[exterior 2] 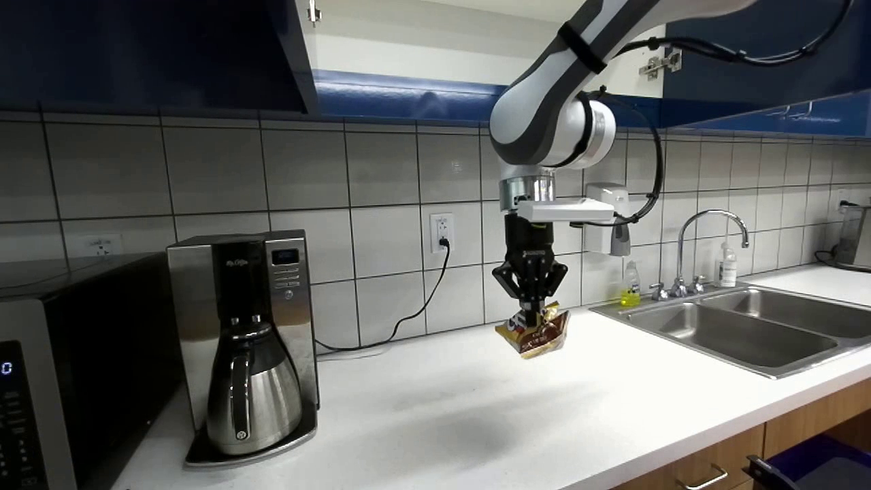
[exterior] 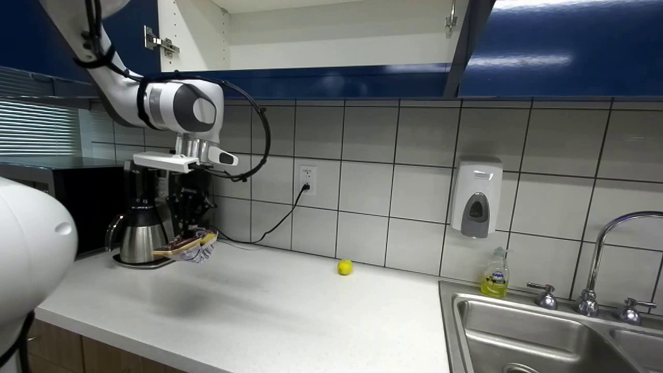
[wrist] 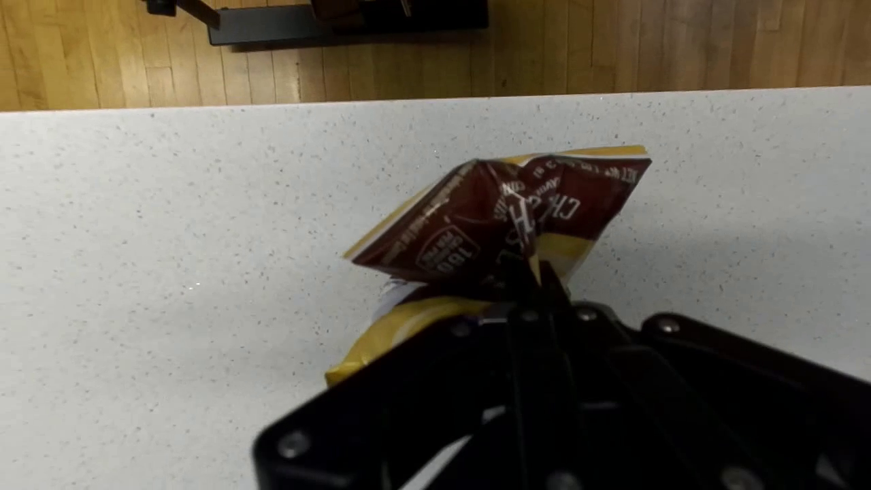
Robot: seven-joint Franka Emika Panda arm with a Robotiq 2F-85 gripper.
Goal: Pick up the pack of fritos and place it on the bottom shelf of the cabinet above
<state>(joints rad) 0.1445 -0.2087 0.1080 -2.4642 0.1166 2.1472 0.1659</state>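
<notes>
The pack (wrist: 456, 231) hangs in the air above the counter (exterior 2: 381, 395), inside its front edge, and touches nothing below. The gripper (exterior 2: 533, 315) is narrow and holds the pack by a pinch, with the film folded at the grip. I judge that the step in hand is to carry it up. To do this well, first raise it higher than the blue front of the bottom shelf (exterior: 311, 83), and only afterwards go toward the counter's wall edge; the grip should be firm, but not crushing. On the pack I can read "160", "CH" and "NET WT"; the name Fritos I cannot make out. Near one end of the counter, the coffee maker (exterior 2: 237, 289) seems to bear "Mr. Coffee". At the wall edge, on the rear rim of the sink (exterior: 454, 331), stands a bottle (exterior: 495, 280); its label is too small for reading.
</notes>
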